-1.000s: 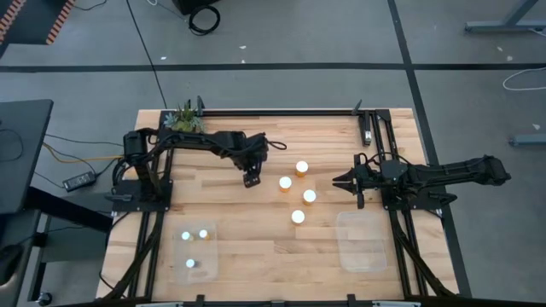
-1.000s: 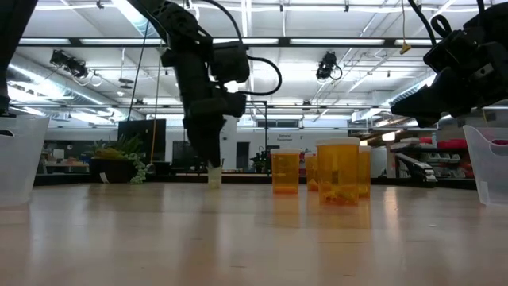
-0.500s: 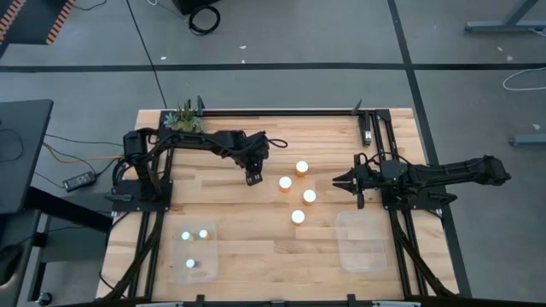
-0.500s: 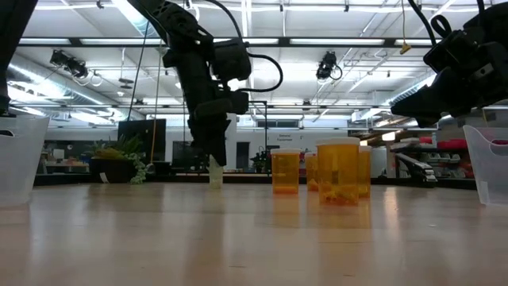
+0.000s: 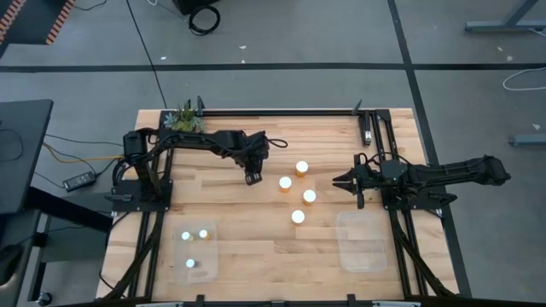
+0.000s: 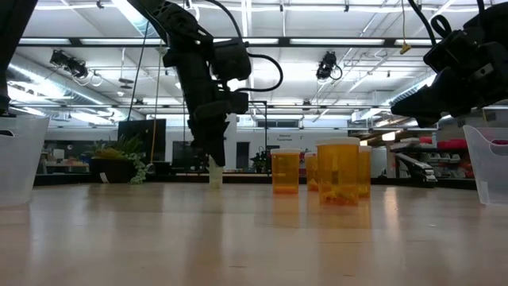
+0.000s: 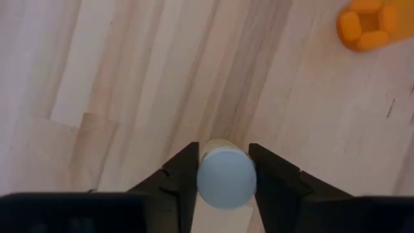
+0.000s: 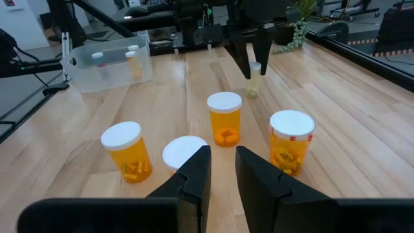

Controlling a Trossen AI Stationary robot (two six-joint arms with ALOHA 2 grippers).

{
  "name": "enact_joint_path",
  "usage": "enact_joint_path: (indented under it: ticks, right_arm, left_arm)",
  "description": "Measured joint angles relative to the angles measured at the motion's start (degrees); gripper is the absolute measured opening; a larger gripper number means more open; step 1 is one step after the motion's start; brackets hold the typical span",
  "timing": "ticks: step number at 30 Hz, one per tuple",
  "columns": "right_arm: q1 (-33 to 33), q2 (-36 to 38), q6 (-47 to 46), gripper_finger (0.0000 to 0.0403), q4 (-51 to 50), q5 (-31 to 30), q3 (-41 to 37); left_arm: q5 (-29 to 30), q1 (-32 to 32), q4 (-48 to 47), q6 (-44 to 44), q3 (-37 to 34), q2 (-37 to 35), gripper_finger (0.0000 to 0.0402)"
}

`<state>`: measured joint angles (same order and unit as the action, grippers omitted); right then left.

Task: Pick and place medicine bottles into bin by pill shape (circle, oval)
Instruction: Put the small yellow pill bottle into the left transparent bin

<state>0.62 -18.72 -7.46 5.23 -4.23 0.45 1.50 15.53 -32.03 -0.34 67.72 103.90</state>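
Left wrist view gives me the small whitish bottle (image 7: 225, 178) standing upright on the wooden table (image 7: 129, 77), its pale cap filling the gap between the two dark fingers (image 7: 183, 175) of the left gripper (image 7: 224, 173); both fingers sit right against the cap's sides, though I cannot tell from here whether they are pinching it or just flanking it. From the high view I place that left gripper (image 5: 252, 177) toward the table's far edge, a little left of its middle, pointing down over the bottle. The four orange bottles (image 5: 301, 169) stand in a loose cluster just to the right of it, near the table's centre, all upright with white caps; in the low view they show as orange bodies (image 6: 286, 171) beside the whitish bottle (image 6: 215, 172) under the arm. Three more white-capped bottles (image 5: 203, 233) sit in the clear bin (image 5: 195, 252) by the near left corner. A second clear bin (image 5: 364, 240) sits toward the near right corner. I see the right gripper (image 5: 339, 181) hovering near the right side of the table, aimed at the orange cluster, its fingers (image 8: 194, 175) a narrow gap apart and gripping nothing. A green potted plant (image 5: 183, 118) stands at the far left corner.
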Motion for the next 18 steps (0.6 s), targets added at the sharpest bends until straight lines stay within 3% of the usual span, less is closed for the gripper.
enact_joint_path:
  ticks: [10, 18]
  right_arm:
    - [0.0, 0.01, 0.0, 0.0079, 0.0, -0.01, 0.0]
    - [0.0, 0.02, 0.0, 0.0079, 0.02, 0.0, 0.0]
  left_arm:
    - [-0.02, -0.02, -3.43, -0.29, 0.75, -0.61, 0.0145]
    - [-0.07, -0.58, -11.48, -0.34, 5.74, -0.83, 0.0129]
